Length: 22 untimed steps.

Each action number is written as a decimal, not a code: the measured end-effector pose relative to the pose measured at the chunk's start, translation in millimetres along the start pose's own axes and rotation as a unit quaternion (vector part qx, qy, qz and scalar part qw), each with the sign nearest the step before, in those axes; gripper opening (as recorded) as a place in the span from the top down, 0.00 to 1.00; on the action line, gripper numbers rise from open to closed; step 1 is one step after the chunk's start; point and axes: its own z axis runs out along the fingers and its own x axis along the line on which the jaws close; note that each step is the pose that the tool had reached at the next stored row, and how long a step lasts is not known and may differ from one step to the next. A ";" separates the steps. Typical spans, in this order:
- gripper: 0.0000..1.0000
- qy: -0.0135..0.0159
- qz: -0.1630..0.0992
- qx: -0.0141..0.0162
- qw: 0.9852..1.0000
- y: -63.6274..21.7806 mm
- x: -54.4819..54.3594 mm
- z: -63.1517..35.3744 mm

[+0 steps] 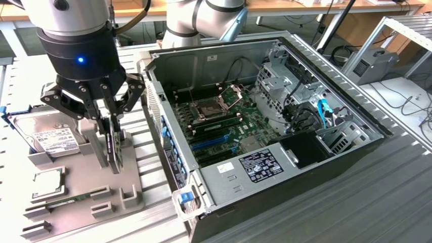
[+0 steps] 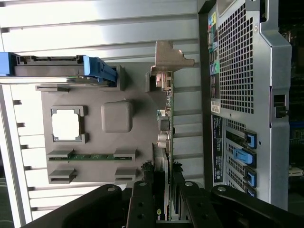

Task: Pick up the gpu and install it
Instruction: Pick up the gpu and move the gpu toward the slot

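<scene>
Green gpu [image 2: 165,126] gripped between jaws; labels illegible.

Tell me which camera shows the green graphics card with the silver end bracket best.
The wrist view: the thin green gpu runs edge-on, its silver bracket plain. In the exterior view it stands on edge at the grey tray, partly hidden by the black gripper.
</scene>
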 end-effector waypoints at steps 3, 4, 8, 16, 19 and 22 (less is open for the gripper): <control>0.74 0.000 0.000 0.000 1.000 0.0 0.0 -0.6; 0.74 0.000 0.000 0.000 1.000 0.0 0.0 -0.8; 0.74 0.000 0.000 0.000 1.000 -0.1 0.0 -1.8; 0.74 0.000 0.000 0.000 1.000 -0.1 -0.1 -3.1; 0.74 0.000 0.000 0.000 1.000 -0.2 -0.1 -3.8; 0.74 0.000 0.000 0.000 1.000 -0.2 -0.1 -4.6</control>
